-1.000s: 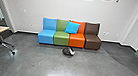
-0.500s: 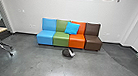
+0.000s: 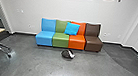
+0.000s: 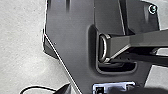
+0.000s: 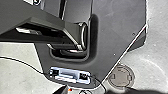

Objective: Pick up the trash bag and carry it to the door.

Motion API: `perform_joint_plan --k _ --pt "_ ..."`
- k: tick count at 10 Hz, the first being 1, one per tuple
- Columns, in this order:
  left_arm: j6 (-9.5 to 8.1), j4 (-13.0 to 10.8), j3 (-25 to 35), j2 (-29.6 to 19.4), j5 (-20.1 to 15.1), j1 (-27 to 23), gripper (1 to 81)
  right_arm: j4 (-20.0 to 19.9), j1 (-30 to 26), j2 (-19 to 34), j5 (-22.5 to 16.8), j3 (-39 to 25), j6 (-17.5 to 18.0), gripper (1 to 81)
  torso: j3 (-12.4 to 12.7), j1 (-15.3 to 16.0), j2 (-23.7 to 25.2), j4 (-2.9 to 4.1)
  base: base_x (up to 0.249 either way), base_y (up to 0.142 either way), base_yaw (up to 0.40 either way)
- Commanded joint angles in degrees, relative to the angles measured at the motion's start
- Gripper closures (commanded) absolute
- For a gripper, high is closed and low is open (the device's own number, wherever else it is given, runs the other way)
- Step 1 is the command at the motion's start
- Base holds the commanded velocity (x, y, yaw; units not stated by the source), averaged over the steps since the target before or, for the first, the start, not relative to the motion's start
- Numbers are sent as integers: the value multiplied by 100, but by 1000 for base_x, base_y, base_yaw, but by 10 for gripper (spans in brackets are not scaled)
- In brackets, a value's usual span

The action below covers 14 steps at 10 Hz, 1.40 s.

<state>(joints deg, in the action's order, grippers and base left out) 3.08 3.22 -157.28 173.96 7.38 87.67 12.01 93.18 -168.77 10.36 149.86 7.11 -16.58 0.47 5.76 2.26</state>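
On the floor [image 3: 31, 64] by the seats [image 3: 60, 40], your trash bag [image 3: 66, 54] needs lifting, then carrying; grip open or closed, I can't tell.

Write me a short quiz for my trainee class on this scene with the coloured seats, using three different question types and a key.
1. Multiple choice: what colour is the end seat at the head picture's right end of the row of seats?
a) blue
b) green
c) brown

2. True or false: the bright blue cushion overlaps the backs of both the green seat and the orange seat.

3. Fill in the blank: the dark bundle with a white part lies on the ____, in front of the row.

Key: 1 c; 2 true; 3 floor.
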Motion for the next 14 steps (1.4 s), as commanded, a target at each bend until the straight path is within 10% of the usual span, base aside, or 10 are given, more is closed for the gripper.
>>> perform_joint_plan --k 1,14 --pt "8 47 -4 -19 -360 -97 10 38 -50 33 -333 -28 10 10 0 2 0 0 135 0 0" --pt "8 21 -4 -10 -368 -97 10 56 -59 16 -368 -63 1 10 0 2 0 0 135 0 0"
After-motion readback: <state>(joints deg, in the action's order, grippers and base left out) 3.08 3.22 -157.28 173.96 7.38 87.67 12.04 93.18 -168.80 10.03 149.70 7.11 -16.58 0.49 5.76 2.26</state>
